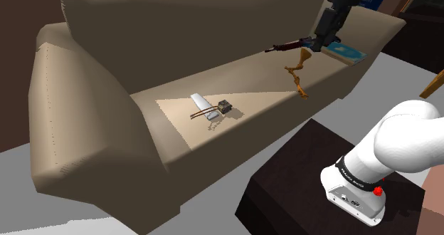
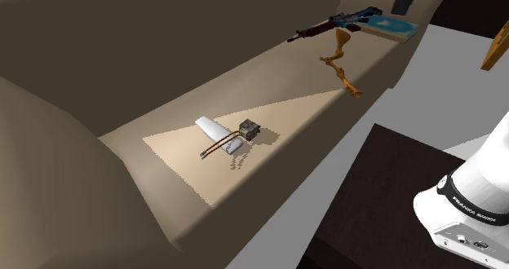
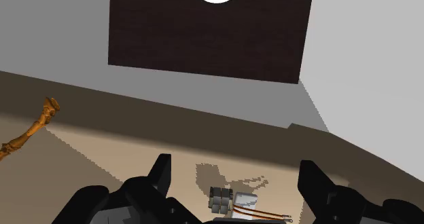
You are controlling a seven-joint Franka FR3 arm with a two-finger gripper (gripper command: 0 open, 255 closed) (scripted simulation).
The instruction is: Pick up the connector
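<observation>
The connector (image 1: 225,106) is a small dark grey block with two thin orange wires, lying on the lit patch of the beige sofa seat (image 1: 178,127). The second exterior view shows the connector (image 2: 249,130) with its wires trailing toward that view's left. A flat white piece (image 1: 201,102) lies against it. In the wrist view my gripper (image 3: 236,167) is open, its two black fingers standing wide apart well above the seat. The connector (image 3: 222,201) lies far below, between them, touching neither. The white arm (image 1: 398,141) near the stand and my black gripper appear in the shoulder view.
An orange bone-like object (image 1: 299,73), a dark toy rifle (image 1: 284,47) and a blue book (image 1: 346,53) lie at the sofa's right end. My black gripper hangs into view above them. The sofa back (image 1: 178,34) and armrest (image 1: 71,112) bound the seat. The dark stand (image 1: 299,191) faces the sofa.
</observation>
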